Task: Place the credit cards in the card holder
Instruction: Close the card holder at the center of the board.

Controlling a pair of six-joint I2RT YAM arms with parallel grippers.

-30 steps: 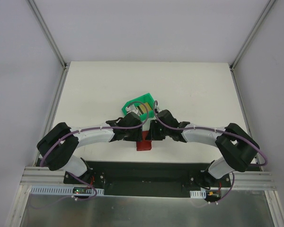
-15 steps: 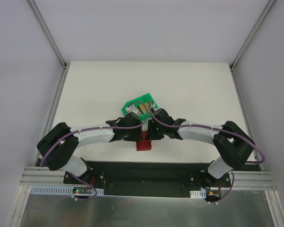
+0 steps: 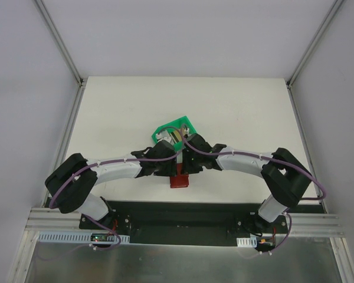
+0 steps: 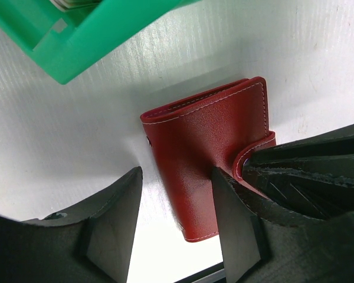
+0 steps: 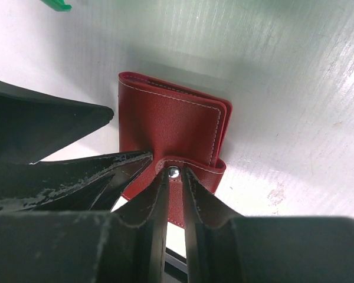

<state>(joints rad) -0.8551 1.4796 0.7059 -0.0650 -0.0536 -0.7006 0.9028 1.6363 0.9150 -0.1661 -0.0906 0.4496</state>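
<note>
Spreading across the top view, the white table (image 3: 236,112) carries everything, and both arms reach in to meet at its middle. Their wrists hide most of the spot where they meet.

The green bin (image 3: 165,128) sits just beyond them, partly covered. The credit cards (image 3: 176,136) inside it show only as a golden sliver, too small to count.

The card holder (image 4: 206,141) lies folded shut on the table on the near side of the bin. From above, only its near end pokes out below the wrists.

The left gripper (image 4: 174,177) stands half open. One finger is clear of the wallet with bare table between; the other overlaps its edge, contact unclear.

The right gripper (image 5: 175,174) is narrowed to a slit, its fingertips over the snap tab (image 5: 192,168), on either side of the metal stud.
</note>
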